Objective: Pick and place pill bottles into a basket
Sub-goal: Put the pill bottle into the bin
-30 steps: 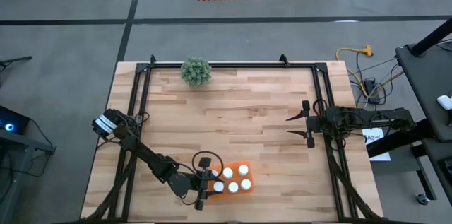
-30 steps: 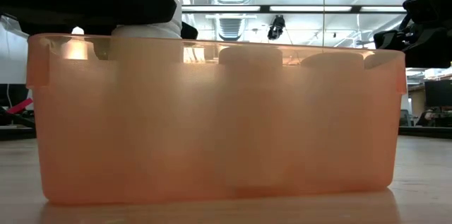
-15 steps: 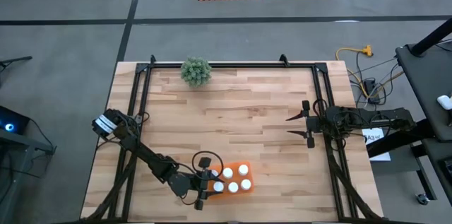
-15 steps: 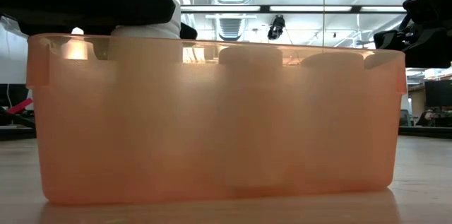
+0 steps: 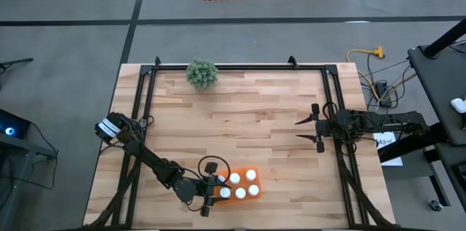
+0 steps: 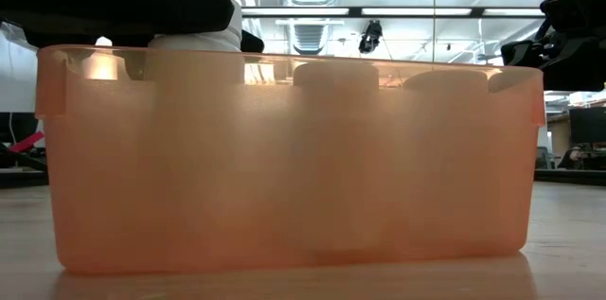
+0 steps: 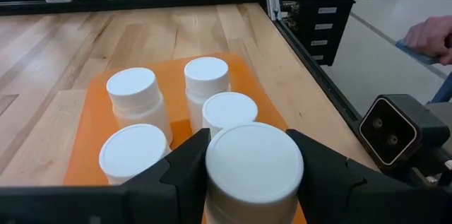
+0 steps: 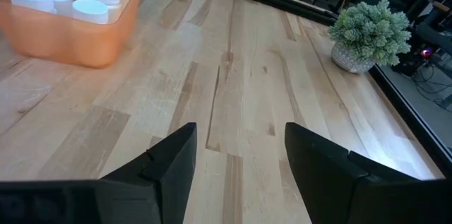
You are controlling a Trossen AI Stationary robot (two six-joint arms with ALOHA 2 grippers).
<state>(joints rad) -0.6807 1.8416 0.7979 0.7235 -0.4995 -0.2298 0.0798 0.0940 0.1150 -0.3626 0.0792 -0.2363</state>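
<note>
The left gripper (image 7: pixel 253 164) is clamped around a white pill bottle (image 7: pixel 254 169), one dark finger on each side of its cap, at the basket's end nearest the left arm. Five more capped bottles (image 7: pixel 139 97) stand upright in the orange basket (image 5: pixel 240 185), packed close, leaving little free floor between them and the orange walls (through the translucent wall in the low view the bottles show only as pale shapes). The basket sits near the table's front edge, about midway between left and right. Beyond it the wooden table (image 5: pixel 247 114) lies bare across its middle. The right gripper (image 5: pixel 310 131) hangs well apart by the right rail, its fingers spread and empty. A small green plant (image 5: pixel 202 73) stands at the far edge, well apart from both arms. A black frame borders the table.
</note>
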